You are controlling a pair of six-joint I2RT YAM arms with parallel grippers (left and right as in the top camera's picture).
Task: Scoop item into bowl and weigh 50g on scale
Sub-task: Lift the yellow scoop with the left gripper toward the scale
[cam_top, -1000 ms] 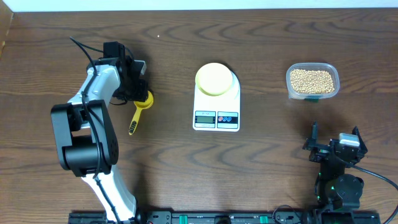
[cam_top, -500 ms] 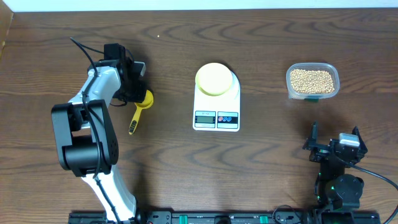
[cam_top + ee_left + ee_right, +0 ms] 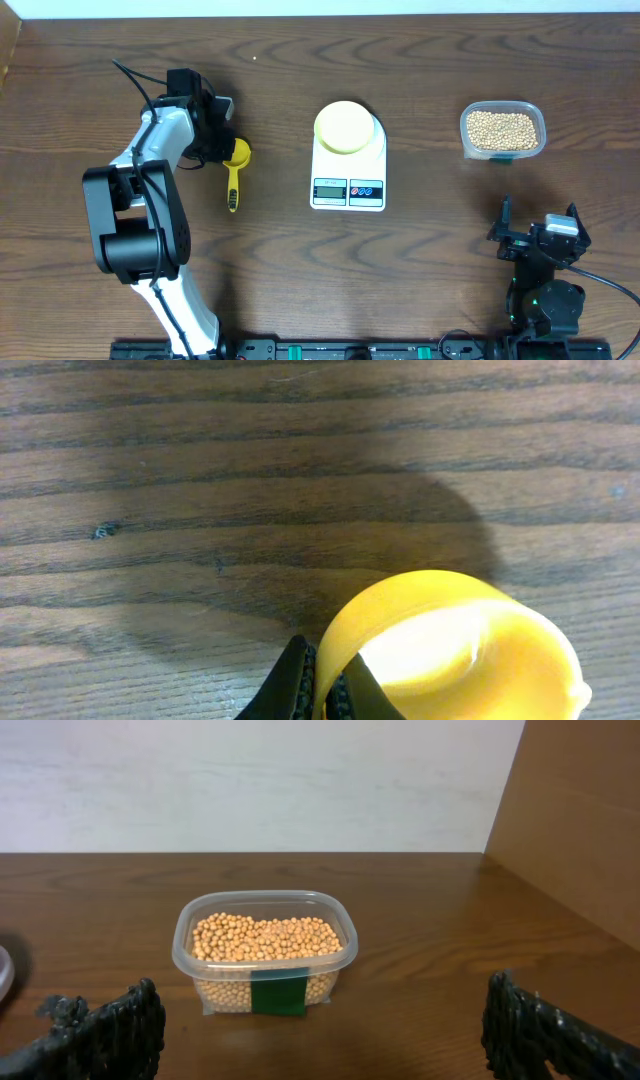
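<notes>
My left gripper (image 3: 222, 143) is shut on the cup rim of the bright yellow scoop (image 3: 235, 170), whose handle points toward the table's front. In the left wrist view the black fingertips (image 3: 298, 678) pinch the scoop's wall (image 3: 450, 645) just above the wood. The pale cream bowl (image 3: 345, 126) sits on the white scale (image 3: 348, 185) at the table's middle. The beige beans (image 3: 502, 128) fill a clear tub (image 3: 265, 952) at the right. My right gripper (image 3: 538, 238) is open and empty, well in front of the tub; its gap (image 3: 325, 1040) faces the tub.
A cardboard wall (image 3: 575, 820) stands at the table's right edge. A white wall runs along the far edge. Bare brown wood lies between the scoop, the scale and the tub.
The scoop has shifted a little to the right in my left gripper, and its handle has swung from pointing lower-left to straight toward the front. The right arm has not moved.
</notes>
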